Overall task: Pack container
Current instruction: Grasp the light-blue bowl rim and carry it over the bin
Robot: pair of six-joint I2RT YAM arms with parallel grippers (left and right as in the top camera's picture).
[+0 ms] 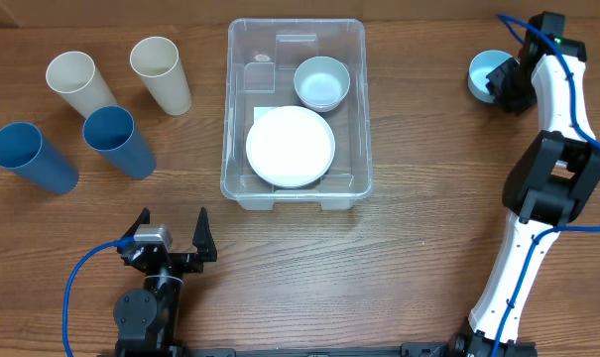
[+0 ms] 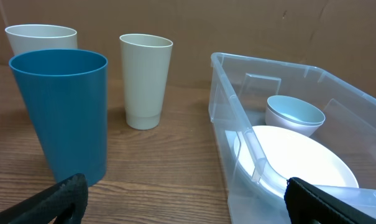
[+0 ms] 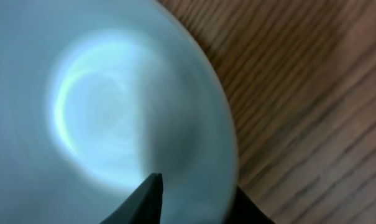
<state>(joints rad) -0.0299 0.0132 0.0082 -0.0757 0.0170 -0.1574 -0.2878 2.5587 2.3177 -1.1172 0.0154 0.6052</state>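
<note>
Between the right fingers (image 3: 147, 199) sits the rim of a pale blue bowl (image 3: 113, 112): one dark tip is inside the bowl and the other is outside against the wall, so they stand parted across the rim, and no pinch on it can be made out. That bowl stands upright on the wooden bench (image 1: 419, 248), with nothing else close to these fingers. The left fingers (image 1: 205, 241) are spread wide and hold nothing, well above the bench edge nearest the arm's base. Ahead of them and slightly to their right stands the container (image 1: 360, 119), a clear plastic bin sitting squarely on the bench, its near short wall apart from the tips. Inside it, at the end closer to the left fingers, a white plate (image 1: 291, 147) lies flat on the bottom; just beyond the plate, toward the far right corner, a white bowl (image 1: 321, 82) stands upright. Ahead of the left fingers and to their left is a group of four cups, all mouth up. Nearest is a blue cup (image 2: 63, 112), with a second blue cup (image 1: 34, 157) farther out to the left. Behind them are two cream cups (image 1: 79, 84), one of them (image 2: 145, 81) closest to the container's far left corner but not touching it. From the right fingers the container lies well apart, across the bench.
</note>
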